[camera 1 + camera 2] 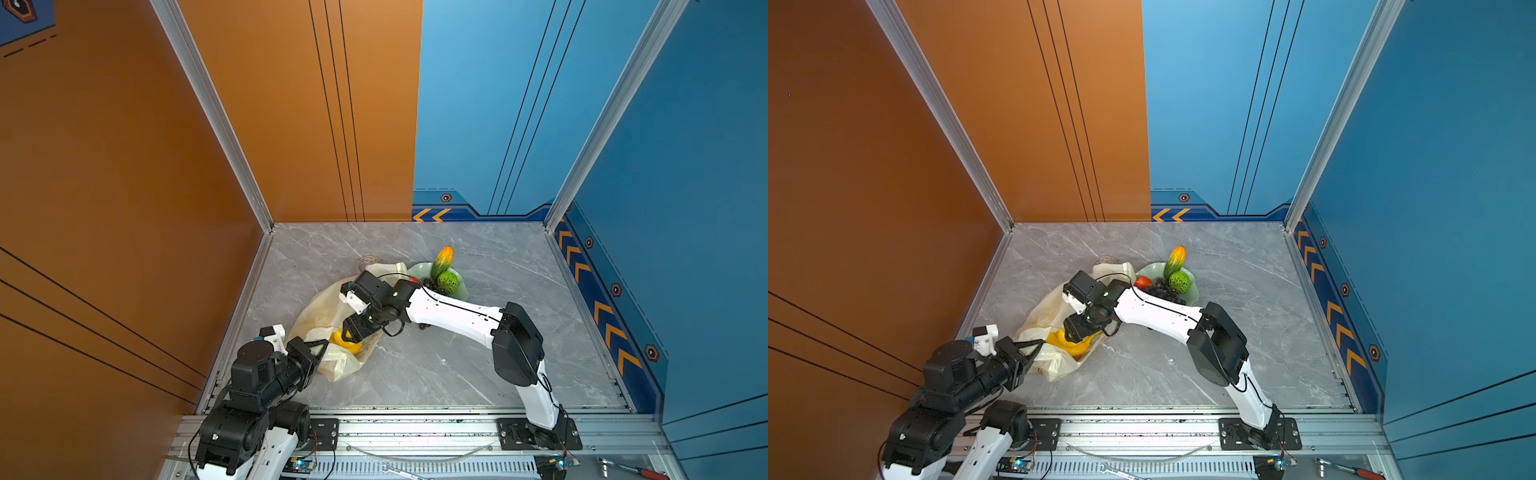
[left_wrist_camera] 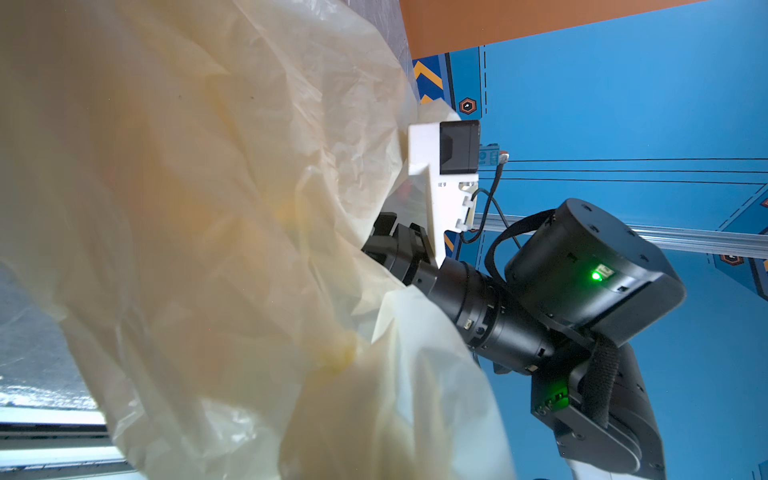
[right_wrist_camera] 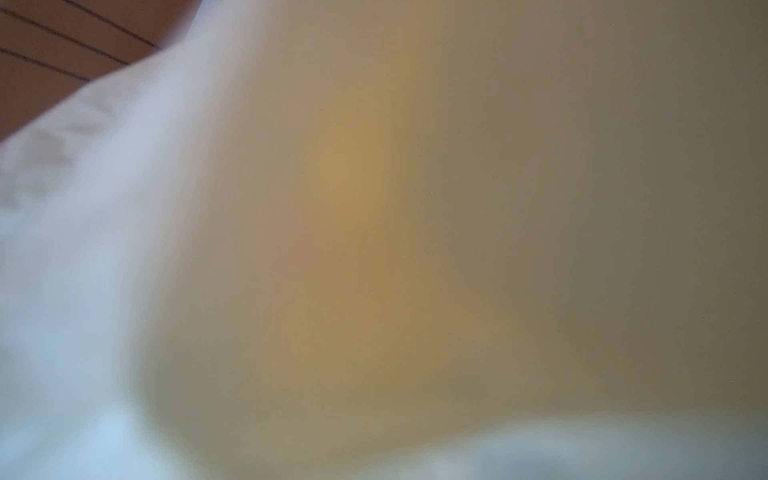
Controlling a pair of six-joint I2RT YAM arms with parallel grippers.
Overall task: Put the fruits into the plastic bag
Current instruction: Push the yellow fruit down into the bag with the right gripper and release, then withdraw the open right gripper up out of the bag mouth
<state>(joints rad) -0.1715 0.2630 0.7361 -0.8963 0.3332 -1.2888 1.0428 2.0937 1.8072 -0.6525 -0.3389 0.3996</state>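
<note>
On marble tabletop (image 1: 457, 374) | left gripper (image 1: 322, 346) clamps crinkled translucent plastic bag (image 1: 320, 305) | right gripper (image 1: 351, 331): cannot tell

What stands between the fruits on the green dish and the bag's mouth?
Only the right arm: its white forearm crosses from the pale green wavy-rimmed dish to the crinkled cream plastic bag, with the right end effector at the mouth beside the yellow banana bunch.

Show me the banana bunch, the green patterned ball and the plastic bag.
banana bunch (image 1: 347, 343): in a top view, on its yellow middle.
green patterned ball (image 1: 448, 281): in a top view, on its upper face.
plastic bag (image 1: 320, 307): in a top view, on its crinkled cream wall.
</note>
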